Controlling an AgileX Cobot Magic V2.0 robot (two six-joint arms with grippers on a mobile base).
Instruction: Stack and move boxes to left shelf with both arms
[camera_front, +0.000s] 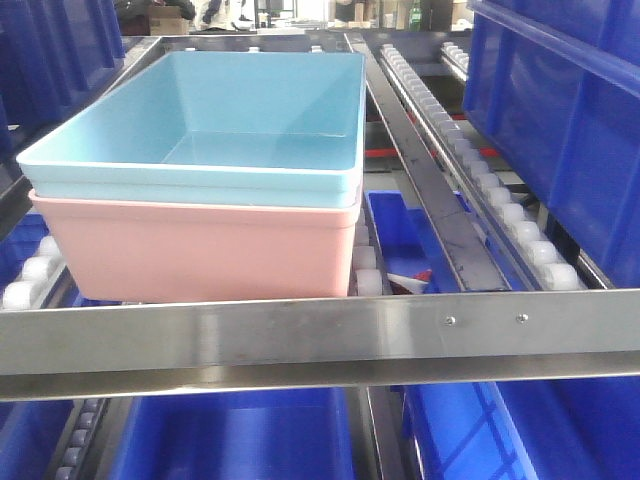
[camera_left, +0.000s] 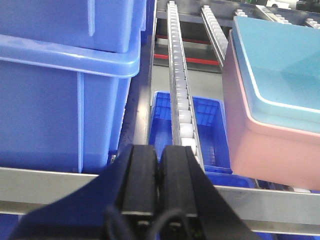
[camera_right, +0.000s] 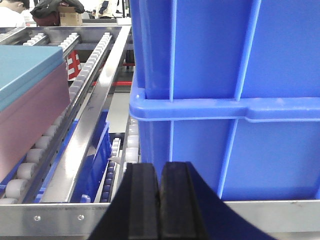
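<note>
The light blue box (camera_front: 200, 130) sits nested in the salmon pink box (camera_front: 200, 250), and the stack rests on the roller rails of the left shelf (camera_front: 300, 335), just behind its steel front bar. The left wrist view has the stack at its right: blue box (camera_left: 285, 60), pink box (camera_left: 265, 145). In the right wrist view the stack is at the left edge: blue box (camera_right: 22, 70), pink box (camera_right: 30, 120). My left gripper (camera_left: 159, 155) is shut and empty, in front of the bar, left of the stack. My right gripper (camera_right: 160, 172) is shut and empty, to the stack's right.
Tall dark blue crates stand on the shelf either side of the stack: one at left (camera_left: 55, 85), one at right (camera_right: 230, 100). Smaller blue bins (camera_front: 240, 440) lie on the level below. White roller rails (camera_front: 480, 180) run back between the lanes.
</note>
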